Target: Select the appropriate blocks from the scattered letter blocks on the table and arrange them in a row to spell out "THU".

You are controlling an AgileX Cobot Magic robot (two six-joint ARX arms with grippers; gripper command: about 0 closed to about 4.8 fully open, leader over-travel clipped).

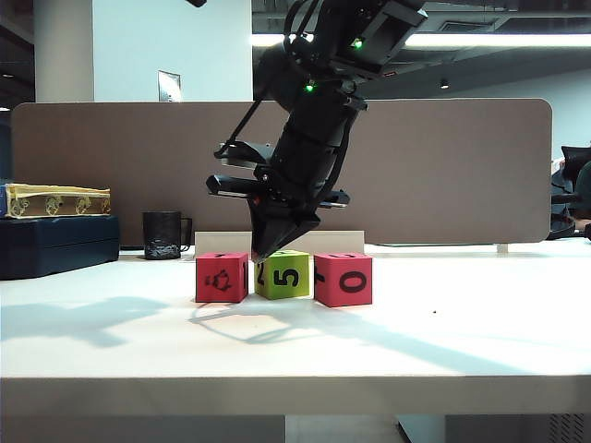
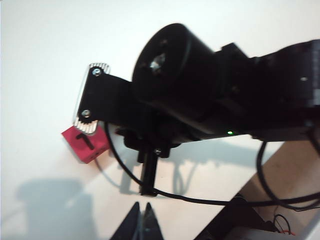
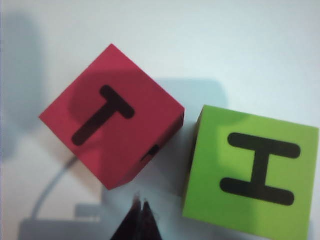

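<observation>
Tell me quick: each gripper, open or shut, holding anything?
Left gripper: shut, empty, above the table.
Right gripper: shut, empty, tips by the red T block and green H block.

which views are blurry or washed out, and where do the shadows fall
Exterior view: sharp; the arm throws a long soft shadow across the table, ceiling strip lights glare. Left wrist view: table blown out white, the dark arm soft and out of focus, the red block clearer. Right wrist view: slightly soft; a shadow crosses the red T block, the green H block brightly lit.
</observation>
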